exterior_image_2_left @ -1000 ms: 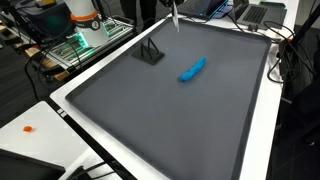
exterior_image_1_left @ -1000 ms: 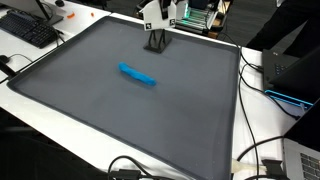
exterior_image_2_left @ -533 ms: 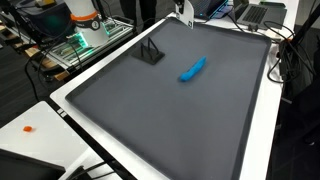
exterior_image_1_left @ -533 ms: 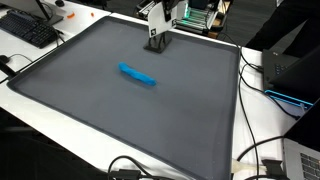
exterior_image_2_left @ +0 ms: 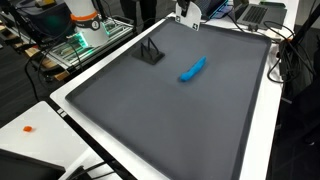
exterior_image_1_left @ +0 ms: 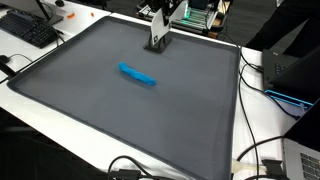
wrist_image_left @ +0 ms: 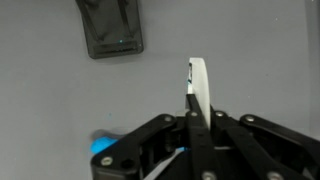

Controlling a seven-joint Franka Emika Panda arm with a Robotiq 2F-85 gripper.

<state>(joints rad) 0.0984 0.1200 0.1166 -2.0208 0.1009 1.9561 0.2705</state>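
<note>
My gripper (wrist_image_left: 192, 112) is shut on a thin white flat piece (wrist_image_left: 199, 85) that sticks out past the fingertips. It hangs high over the far edge of the grey mat (exterior_image_1_left: 120, 115), seen in both exterior views near the top of the frame (exterior_image_1_left: 160, 12) (exterior_image_2_left: 185, 8). Just below it on the mat stands a small black stand (exterior_image_1_left: 157, 42) (exterior_image_2_left: 150, 52) (wrist_image_left: 110, 28). A blue oblong object (exterior_image_1_left: 138, 75) (exterior_image_2_left: 192, 69) lies flat near the mat's middle; in the wrist view only a bit of this blue object (wrist_image_left: 103, 158) shows behind the fingers.
White table border runs round the mat. A keyboard (exterior_image_1_left: 30, 30) sits at one corner, with cables (exterior_image_1_left: 262, 150) along one side. Green-lit equipment (exterior_image_2_left: 85, 38) and laptops (exterior_image_2_left: 255, 12) stand beyond the mat. A small orange item (exterior_image_2_left: 30, 128) lies on the white border.
The gripper has moved a little sideways at about the same height with the white piece still in it. The blue object and the stand have not moved.
</note>
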